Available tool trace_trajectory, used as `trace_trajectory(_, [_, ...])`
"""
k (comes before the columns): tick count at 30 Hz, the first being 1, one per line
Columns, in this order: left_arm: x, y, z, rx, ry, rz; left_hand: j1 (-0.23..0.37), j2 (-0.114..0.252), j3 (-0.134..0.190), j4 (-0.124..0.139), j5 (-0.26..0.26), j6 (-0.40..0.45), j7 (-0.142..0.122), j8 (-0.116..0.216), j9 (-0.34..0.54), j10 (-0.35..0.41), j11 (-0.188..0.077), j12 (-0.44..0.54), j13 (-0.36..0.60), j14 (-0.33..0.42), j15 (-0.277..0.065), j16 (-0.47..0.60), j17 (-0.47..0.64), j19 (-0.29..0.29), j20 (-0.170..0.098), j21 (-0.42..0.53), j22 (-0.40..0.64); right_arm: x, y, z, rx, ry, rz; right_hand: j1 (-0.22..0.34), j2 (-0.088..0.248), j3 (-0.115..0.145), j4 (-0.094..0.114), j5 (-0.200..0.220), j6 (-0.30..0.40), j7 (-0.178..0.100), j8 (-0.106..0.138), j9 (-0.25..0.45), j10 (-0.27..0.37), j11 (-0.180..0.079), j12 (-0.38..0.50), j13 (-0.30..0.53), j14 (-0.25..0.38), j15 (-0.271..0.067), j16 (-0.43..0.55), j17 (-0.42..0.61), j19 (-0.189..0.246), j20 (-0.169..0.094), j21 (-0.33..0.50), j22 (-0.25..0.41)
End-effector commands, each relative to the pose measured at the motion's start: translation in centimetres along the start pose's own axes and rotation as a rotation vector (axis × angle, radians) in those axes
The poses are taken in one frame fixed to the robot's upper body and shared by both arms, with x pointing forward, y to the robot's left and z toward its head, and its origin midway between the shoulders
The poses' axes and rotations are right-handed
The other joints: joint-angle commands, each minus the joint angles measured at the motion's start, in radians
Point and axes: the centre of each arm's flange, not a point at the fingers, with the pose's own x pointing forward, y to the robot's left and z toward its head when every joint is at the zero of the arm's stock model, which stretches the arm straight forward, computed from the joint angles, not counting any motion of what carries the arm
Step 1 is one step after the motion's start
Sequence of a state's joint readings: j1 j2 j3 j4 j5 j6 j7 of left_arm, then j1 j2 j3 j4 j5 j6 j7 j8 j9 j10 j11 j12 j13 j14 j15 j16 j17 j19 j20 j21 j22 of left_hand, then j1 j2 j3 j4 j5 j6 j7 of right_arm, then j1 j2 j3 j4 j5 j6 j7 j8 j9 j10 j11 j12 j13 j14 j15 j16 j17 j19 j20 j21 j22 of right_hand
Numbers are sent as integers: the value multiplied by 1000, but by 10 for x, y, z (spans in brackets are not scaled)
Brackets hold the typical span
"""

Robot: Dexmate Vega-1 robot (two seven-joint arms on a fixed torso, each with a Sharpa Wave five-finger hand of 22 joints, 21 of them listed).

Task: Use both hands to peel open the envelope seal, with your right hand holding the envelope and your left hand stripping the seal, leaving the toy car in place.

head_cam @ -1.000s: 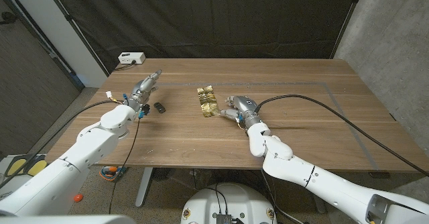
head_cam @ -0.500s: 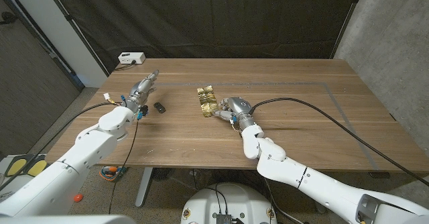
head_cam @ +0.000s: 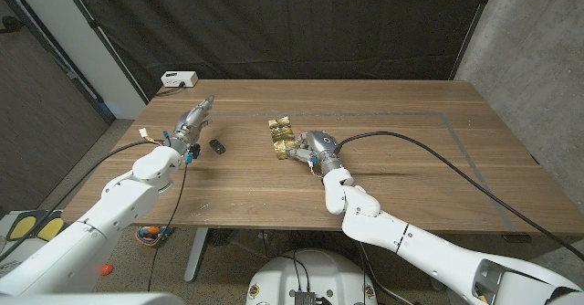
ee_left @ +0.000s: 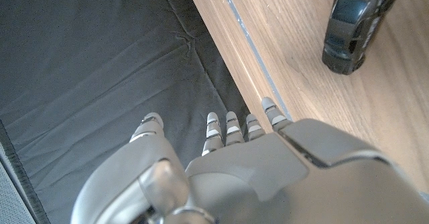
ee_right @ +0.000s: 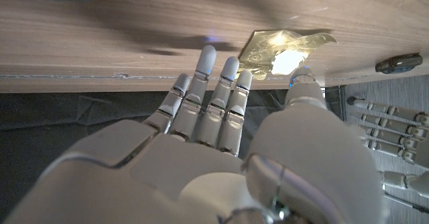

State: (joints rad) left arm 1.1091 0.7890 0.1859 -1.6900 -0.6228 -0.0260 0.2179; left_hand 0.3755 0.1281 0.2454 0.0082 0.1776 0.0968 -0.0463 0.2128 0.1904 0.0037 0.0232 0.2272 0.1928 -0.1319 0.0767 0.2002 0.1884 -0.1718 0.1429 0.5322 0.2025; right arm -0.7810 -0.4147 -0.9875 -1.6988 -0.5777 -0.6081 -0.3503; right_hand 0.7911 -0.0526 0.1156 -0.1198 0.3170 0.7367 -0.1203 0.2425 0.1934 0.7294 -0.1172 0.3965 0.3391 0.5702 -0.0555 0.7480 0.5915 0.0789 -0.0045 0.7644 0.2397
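Right hand [head_cam: 310,147] closer to envelope [head_cam: 282,136].

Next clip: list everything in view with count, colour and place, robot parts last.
envelope: one, shiny gold, crinkled, mid-table just beside the right hand's fingertips.
toy car: one, black, on the table left of the envelope, near the left hand.
box: one, white, far left corner of the table.
table: one, brown wood.
curtain: black, behind the table.
cables: black, trailing from the right arm across the table.
left hand: one, silver-grey, fingers extended, holding nothing, beside the toy car.
right hand: one, silver-grey, fingers apart, at the envelope's edge.
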Motion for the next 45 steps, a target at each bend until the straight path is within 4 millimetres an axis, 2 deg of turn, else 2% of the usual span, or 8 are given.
trace_trajectory(1, [-1, 2, -1, -10, -25, -9, -14, -1, 3, 8, 2, 8, 1, -2, 4, -2, 6, -4, 3, 4, 0, 0, 3, -90, 5, 0, 4, 6, 4, 1, -78, 58, 41, 20, 8, -23, 4, 8, -21, -10, -24, 4, -106, 5, -36, 22, -94, -150, 7, 29, -42, 6, 3, 11])
trace_trajectory(8, [0, 2, 0, -20, -33, -18, -19, -1, 1, 12, 3, 12, 0, -2, 4, -3, 5, -5, 3, 7, -3, 0, 2, -88, 6, 0, 4, 2, 6, -2, -100, 63, 18, 24, 18, -45, 10, 12, -28, -16, -32, 12, -207, 17, -61, 43, -203, -121, -12, 30, -106, 23, 2, 30])
trace_trajectory(16, [0, 2, 2, -29, -51, -23, -27, -3, -3, 17, 4, 19, -1, -1, 4, -3, 5, -6, 3, 7, -5, 0, 2, -87, 3, 0, 4, 2, 12, -4, -127, 48, 44, 50, 24, -49, 2, 17, -28, -29, -30, 19, -234, 8, -62, 54, -242, -121, -17, 30, -128, 23, 12, 46])
trace_trajectory(22, [-2, 2, 4, -36, -60, -22, -31, -5, -5, 19, 4, 27, 1, 1, 4, -3, 4, -6, 3, 9, -7, 0, 2, -84, 5, 0, 4, 2, 19, -4, -161, 23, 37, 61, 31, -58, 2, 20, -33, -31, -30, 23, -262, 19, -65, 63, -298, -97, -27, 29, -155, 29, 18, 60])
trace_trajectory(26, [-3, 2, 4, -39, -66, -23, -33, -6, -6, 21, 5, 27, 1, 1, 4, -4, 5, -7, 3, 10, -8, 0, 2, -83, 5, 1, 4, 2, 21, -4, -170, 2, 36, 81, 37, -56, -4, 24, -22, -39, -24, 25, -265, 13, -64, 66, -301, -107, -24, 27, -159, 28, 25, 67])
trace_trajectory(31, [-4, 2, 5, -42, -71, -19, -36, -6, -8, 23, 5, 28, 3, 0, 4, -4, 5, -7, 3, 11, -7, 0, 2, -82, 6, 1, 4, 2, 22, -4, -172, -7, 21, 140, 46, -50, -24, 33, -4, -50, -16, 26, -239, -14, -47, 74, -278, -141, -11, 20, -141, 9, 49, 80])
trace_trajectory(36, [-5, 2, 5, -48, -72, -17, -39, -7, -9, 25, 6, 29, 3, 0, 4, -4, 4, -7, 3, 11, -7, 0, 2, -82, 6, 1, 4, 1, 22, -4, -160, -31, -16, 192, 59, -53, -28, 43, 104, -78, 16, 21, -169, -48, -10, 85, -222, -161, 11, 6, -109, -6, 90, 99])
trace_trajectory(45, [-7, 3, 4, -48, -68, -13, -46, -8, -12, 30, 7, 30, 4, -1, 4, -6, 5, -9, 3, 9, -9, -1, 2, -82, 6, 0, 4, 0, 24, -5, -141, -42, -37, 278, 95, -59, -25, 58, 318, -81, 67, 9, -70, -87, 40, 100, -161, -170, 32, -19, -84, -26, 153, 119])
